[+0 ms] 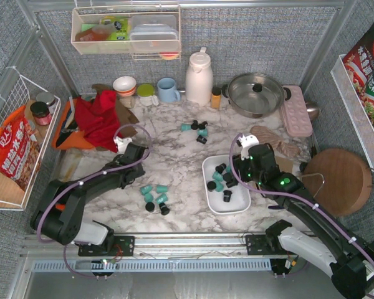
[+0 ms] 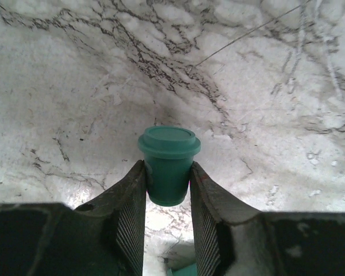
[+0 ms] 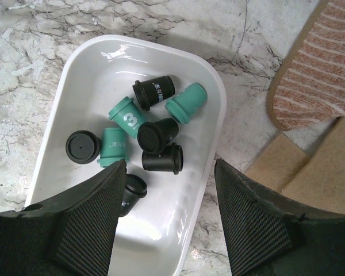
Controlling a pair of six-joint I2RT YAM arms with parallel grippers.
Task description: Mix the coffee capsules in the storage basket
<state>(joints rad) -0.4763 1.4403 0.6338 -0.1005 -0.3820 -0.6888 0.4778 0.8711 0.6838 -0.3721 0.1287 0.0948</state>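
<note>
The white storage basket (image 1: 213, 198) lies right of centre on the marble table and holds several teal and black coffee capsules (image 1: 223, 180). In the right wrist view the basket (image 3: 80, 69) lies below with the capsules (image 3: 155, 135) in a heap. My right gripper (image 1: 240, 167) hovers over the basket's right side, open and empty (image 3: 169, 167). My left gripper (image 1: 121, 147) is shut on one teal capsule (image 2: 168, 150), held upright above bare marble (image 2: 168, 172). Loose capsules lie in a group at the front (image 1: 156, 196) and another behind the basket (image 1: 197, 129).
A red cloth (image 1: 100, 118) lies just behind the left gripper. A bowl (image 1: 124, 85), blue mug (image 1: 168, 90), white thermos (image 1: 199, 78), steel pot (image 1: 255, 93) and pink tray (image 1: 296, 109) line the back. A striped mitt (image 1: 280, 142) and round wooden board (image 1: 340, 180) lie right of the basket.
</note>
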